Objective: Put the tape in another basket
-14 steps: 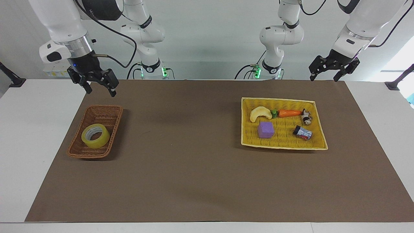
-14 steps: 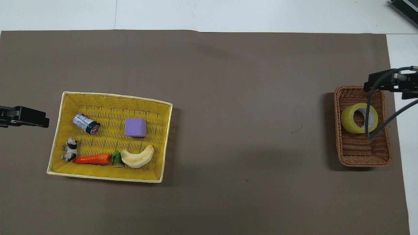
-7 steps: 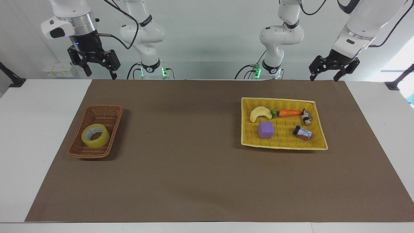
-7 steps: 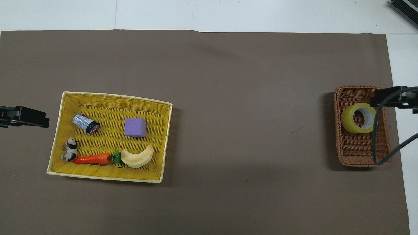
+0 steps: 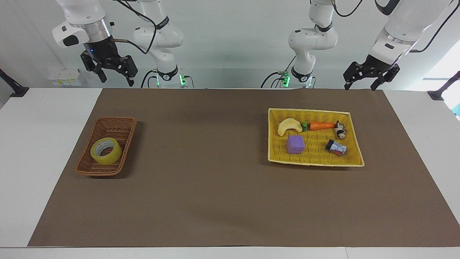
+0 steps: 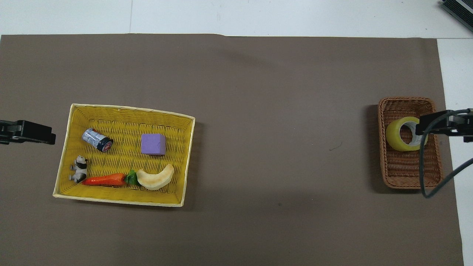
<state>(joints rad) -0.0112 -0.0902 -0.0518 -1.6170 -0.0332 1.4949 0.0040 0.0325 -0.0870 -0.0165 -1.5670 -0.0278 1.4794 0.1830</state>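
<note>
The tape (image 5: 106,151), a yellowish roll with a pale core, lies flat in the dark brown wicker basket (image 5: 118,124) at the right arm's end of the table. It also shows in the overhead view (image 6: 401,133), inside the basket (image 6: 406,177). My right gripper (image 5: 116,80) is open and empty. It hangs high in the air over the table's edge nearest the robots, well above the basket. My left gripper (image 5: 360,87) is open and empty and waits raised at the left arm's end.
A flat yellow woven tray (image 5: 316,111) toward the left arm's end holds a purple cube (image 5: 295,144), a banana (image 5: 289,126), a carrot (image 5: 321,125), a small panda figure (image 5: 340,130) and a small can (image 5: 336,147). A brown mat (image 5: 215,187) covers the table.
My right gripper has drawn back toward the robots, still open and empty. The tape, both baskets and the left arm have not moved.
</note>
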